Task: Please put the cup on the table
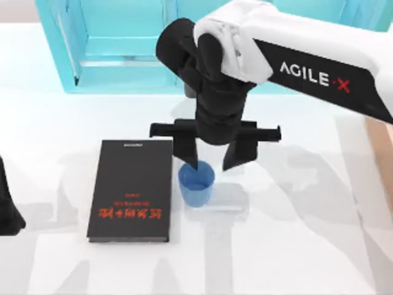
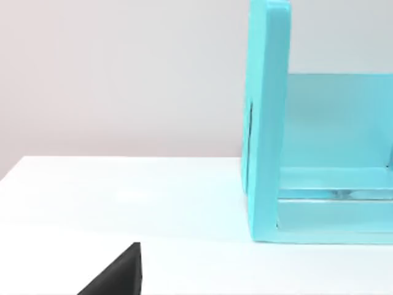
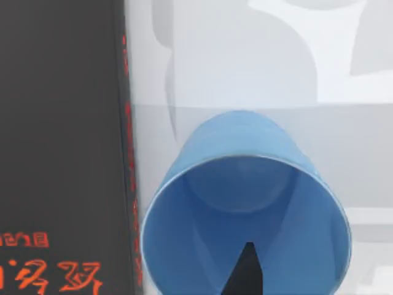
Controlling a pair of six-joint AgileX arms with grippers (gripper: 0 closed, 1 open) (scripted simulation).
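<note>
One cup (image 1: 196, 184) upright on table (image 1: 295, 246), one book (image 1: 131, 189) beside, right claw (image 1: 212, 163) above

White and black AgileX arms

The right arm (image 1: 319, 55) had a white shell with a black panel carrying white "AGILE" letters and a red "X". Its wrist was black, and the right gripper (image 1: 212, 161) had a black crossbar and two black tapered fingers (image 1: 187, 153). The left arm (image 1: 7, 206) was black.

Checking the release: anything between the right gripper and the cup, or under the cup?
Nothing visible. The right gripper is open right above the cup, which stands upright on the table beside the black book.
</note>
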